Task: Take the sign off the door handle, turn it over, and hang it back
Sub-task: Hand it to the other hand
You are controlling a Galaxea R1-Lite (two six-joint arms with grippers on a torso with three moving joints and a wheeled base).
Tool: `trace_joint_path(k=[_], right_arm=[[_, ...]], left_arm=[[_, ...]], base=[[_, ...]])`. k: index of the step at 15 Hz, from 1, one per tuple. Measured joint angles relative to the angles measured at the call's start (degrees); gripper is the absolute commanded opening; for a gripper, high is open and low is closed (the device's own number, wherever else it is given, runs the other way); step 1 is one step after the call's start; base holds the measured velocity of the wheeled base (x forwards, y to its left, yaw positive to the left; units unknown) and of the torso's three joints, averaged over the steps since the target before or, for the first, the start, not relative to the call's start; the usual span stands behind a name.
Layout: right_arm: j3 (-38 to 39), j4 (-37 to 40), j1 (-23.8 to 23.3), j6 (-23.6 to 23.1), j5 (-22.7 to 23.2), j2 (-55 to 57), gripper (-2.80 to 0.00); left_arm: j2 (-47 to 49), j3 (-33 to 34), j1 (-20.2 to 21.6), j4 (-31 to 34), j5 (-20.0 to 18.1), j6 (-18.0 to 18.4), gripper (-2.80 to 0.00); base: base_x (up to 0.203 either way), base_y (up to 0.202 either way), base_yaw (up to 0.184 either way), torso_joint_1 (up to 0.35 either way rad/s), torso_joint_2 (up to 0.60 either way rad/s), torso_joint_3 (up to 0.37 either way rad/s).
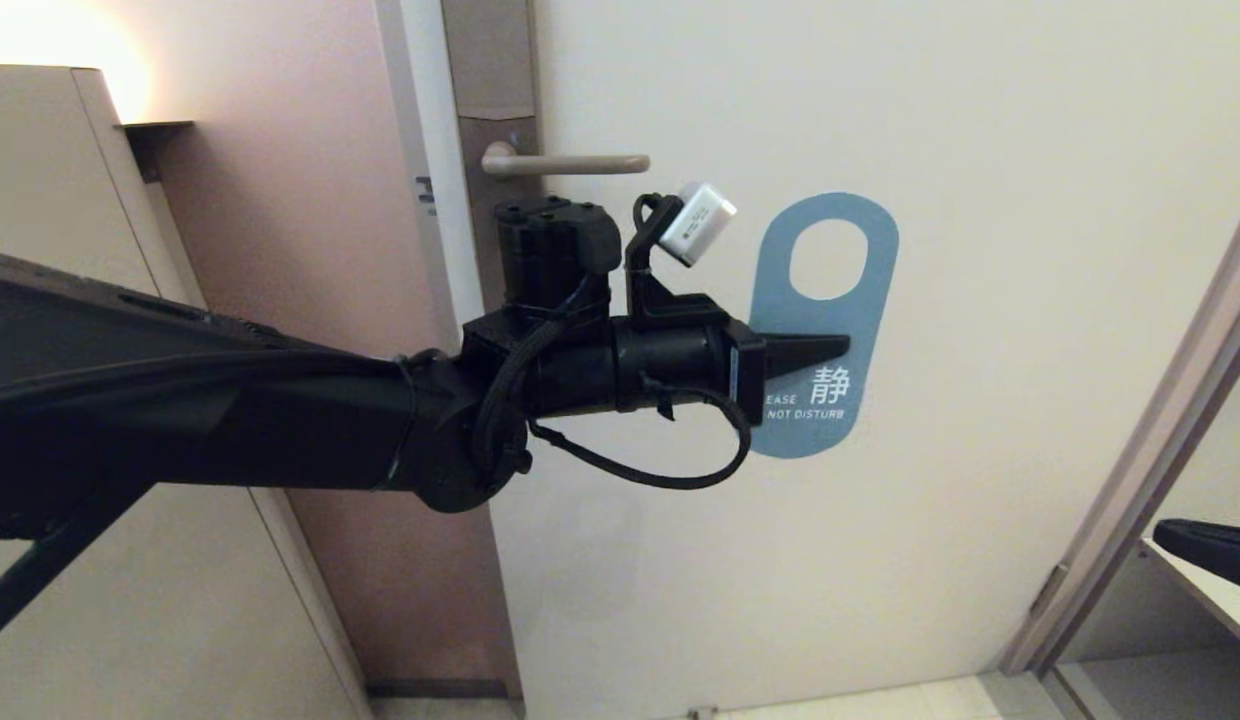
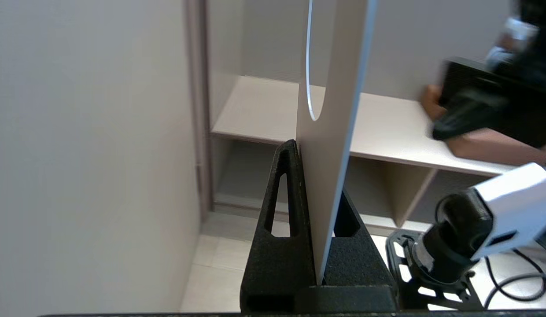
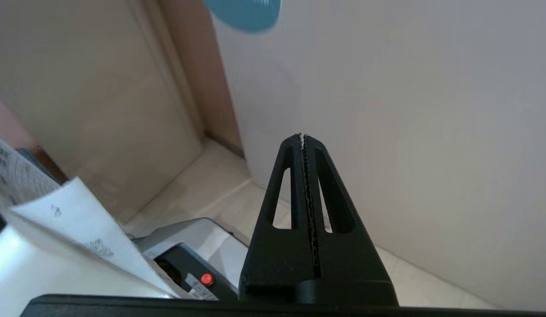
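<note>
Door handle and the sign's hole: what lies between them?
Head view: bare door and the white box on the left arm between the door handle and the sign, held off it by the left pincer.

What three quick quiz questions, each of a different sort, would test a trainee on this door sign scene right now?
1. True or false: the sign hangs on the door handle.
2. Which face of the sign shows in the head view? A) white with blue text B) blue with white text C) blank
3. Fill in: the left hand is shut on the ____, while the right hand is shut and holds nothing.

Key:
1. False. The sign is off the handle, held to the right of it and lower, in front of the door.
2. B
3. sign
</note>
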Motion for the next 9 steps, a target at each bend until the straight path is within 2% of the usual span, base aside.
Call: trace_joint_path(k=[3, 6, 7, 9], right_arm=[[-1.58, -5.63, 0.26, -0.23, 0.85, 6.11, -2.8], [-1.83, -9.81, 1.78, -0.05, 1.35, 10.71, -2.8], [-1.81, -9.86, 2.33, 0.05, 1.44, 11.62, 0.0], [-1.52, -9.97, 2.94, 0.0, 1.51, 12.9, 0.0]], left_arm=[[2.12, -0.45, -0.02, -5.67, -1.35, 0.01, -2.8], [3.52, -0.95, -0.1, -6.47, -1.52, 0.0, -2.8], [3.73, -1.01, -0.1, -6.51, -1.51, -0.03, -2.8], [3.94, -1.01, -0.02, -6.6, -1.5, -0.08, -2.8]], base=[[0.0, 0.0, 0.0, 0.0, 0.0, 0.0], [0.0, 0.0, 0.0, 0.0, 0.0, 0.0], [0.0, 0.0, 0.0, 0.0, 0.0, 0.0], [0.0, 0.0, 0.0, 0.0, 0.0, 0.0]])
